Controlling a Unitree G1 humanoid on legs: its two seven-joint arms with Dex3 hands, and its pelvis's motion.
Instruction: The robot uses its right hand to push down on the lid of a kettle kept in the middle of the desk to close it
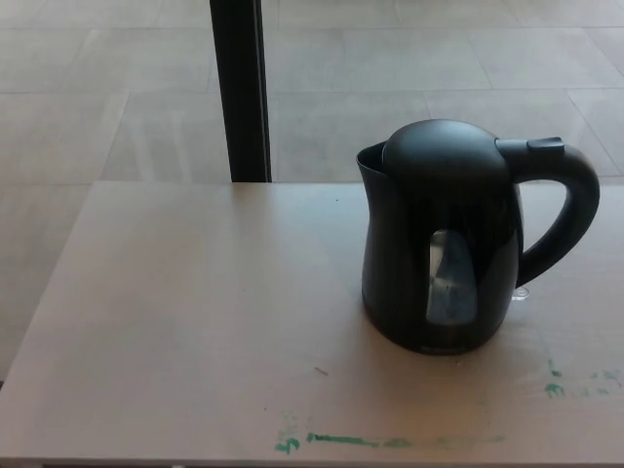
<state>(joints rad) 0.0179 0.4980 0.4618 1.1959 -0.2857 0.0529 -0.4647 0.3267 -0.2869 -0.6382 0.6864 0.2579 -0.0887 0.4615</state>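
I see green smears (341, 441) on the desk (195, 322) at 6 o'clock. The kettle (439, 253) stands right of centre, lid (444, 156) down, handle (565, 210) toward 3 o'clock. A pole (242, 88) stands at 11. Neither hand is in view, so I cannot tell their state.

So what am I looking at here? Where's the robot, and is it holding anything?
This picture comes from a camera on the robot's head, looking down at its desk. The robot is a humanoid with two arms, but neither hand shows right now, so nothing is being held. On the desk stands a black kettle, spout to the left and handle to the right, with a clear water window on its side. Its domed lid looks down. Green paint smears mark the near edge. Behind the desk are a dark post and a tiled floor.
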